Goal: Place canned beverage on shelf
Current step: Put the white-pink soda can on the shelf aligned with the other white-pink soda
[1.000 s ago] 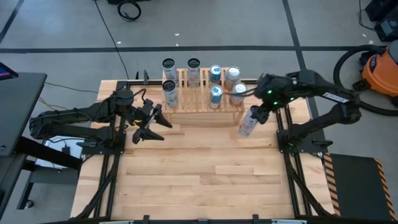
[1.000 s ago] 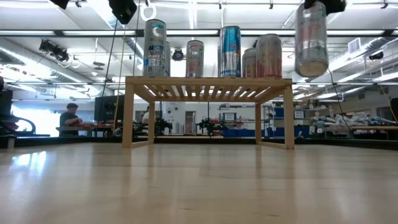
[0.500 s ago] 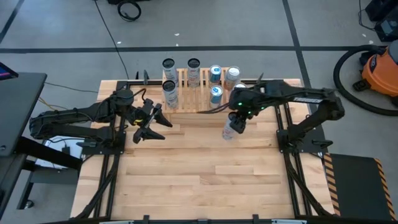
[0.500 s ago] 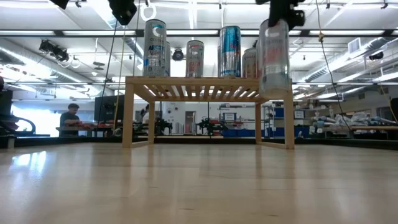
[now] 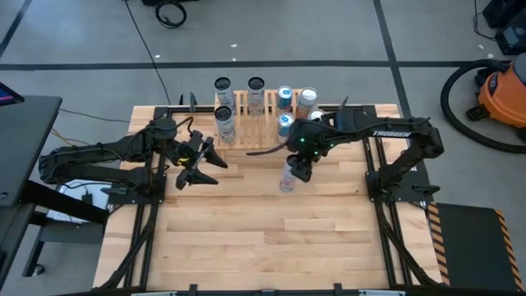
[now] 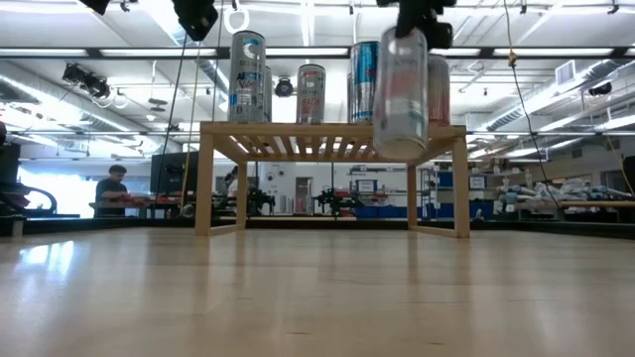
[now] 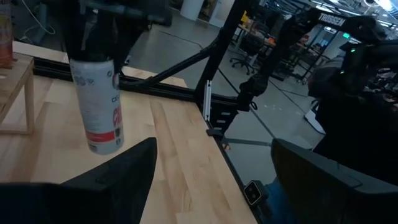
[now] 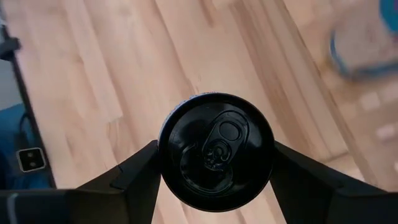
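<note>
Right hand point(image 5: 296, 164) grasps a can point(image 6: 401, 94) by its top, held clear above the worktop point(image 5: 246, 238), before the shelf point(image 6: 332, 139). Left hand point(image 5: 196, 164) released, hovering beside the shelf.

Right hand point(image 5: 299, 164) clamped, left hand point(image 5: 200, 164) spread

A workshop room with a grey floor around a wooden table

The table point(image 5: 246, 238) has a top of light wood planks. The grey floor point(image 5: 99, 49) has dark lines, and an orange vacuum cleaner point(image 5: 503, 94) stands at one side. Long ceiling lights point(image 6: 308, 20) shine above. Far behind, a person point(image 6: 112, 188) is at what seems to be a workbench.
</note>
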Action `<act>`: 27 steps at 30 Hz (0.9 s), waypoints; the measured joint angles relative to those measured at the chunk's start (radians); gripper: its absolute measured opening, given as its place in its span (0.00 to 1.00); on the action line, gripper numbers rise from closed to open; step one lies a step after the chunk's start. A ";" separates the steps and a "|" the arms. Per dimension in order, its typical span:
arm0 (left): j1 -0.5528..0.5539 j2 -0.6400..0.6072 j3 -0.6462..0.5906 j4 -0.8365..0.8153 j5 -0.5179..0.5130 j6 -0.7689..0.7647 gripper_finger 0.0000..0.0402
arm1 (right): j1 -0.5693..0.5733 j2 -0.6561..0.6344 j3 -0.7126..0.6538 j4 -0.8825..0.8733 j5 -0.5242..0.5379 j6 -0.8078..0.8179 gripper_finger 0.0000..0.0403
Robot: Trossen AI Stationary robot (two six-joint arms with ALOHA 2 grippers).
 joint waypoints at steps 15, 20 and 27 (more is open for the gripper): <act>0.000 0.000 0.000 -0.006 -0.102 0.035 0.79 | 0.013 0.159 0.436 -0.109 0.111 -0.187 0.65; 0.000 0.000 0.000 -0.001 -0.113 0.031 0.79 | -0.012 0.250 0.589 -0.182 0.135 -0.279 0.65; 0.000 0.000 0.000 -0.001 -0.113 0.027 0.79 | -0.075 0.342 0.734 -0.191 0.140 -0.387 0.65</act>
